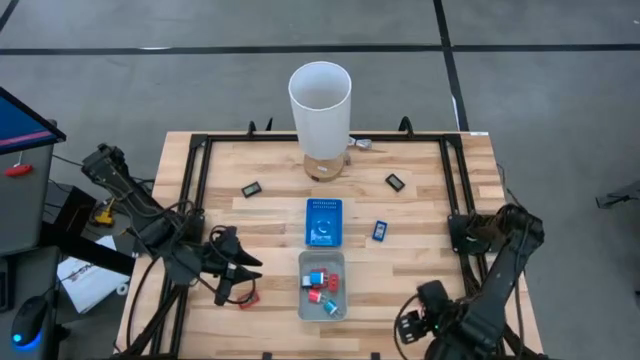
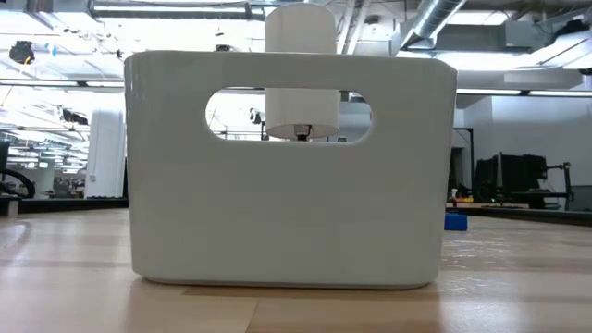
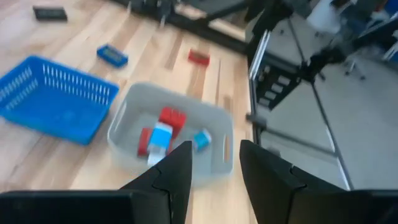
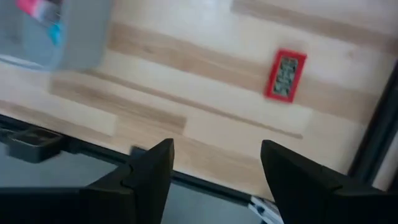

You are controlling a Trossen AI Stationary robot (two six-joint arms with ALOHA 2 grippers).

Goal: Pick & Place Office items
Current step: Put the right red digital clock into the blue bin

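A light butcher-block table [image 1: 420, 215] edged by a black frame [image 1: 195, 170] stands on a grey concrete floor [image 1: 150, 90] crossed by dark lines. Beyond it, an open workshop hall has exposed ceiling ducts [image 2: 444, 23], bright overhead lighting and white walls [image 2: 541, 125].

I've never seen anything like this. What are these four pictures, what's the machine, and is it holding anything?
It is a robot: two dark arms at a wooden table. One picture looks down from above; one sits at table height, filled by the wall of the grey tray; two come from wrist cameras. On the table: a white cylinder, a blue tray, the grey tray holding red and blue pieces, and loose black pieces. Both the left gripper and right gripper have open fingers, holding nothing.
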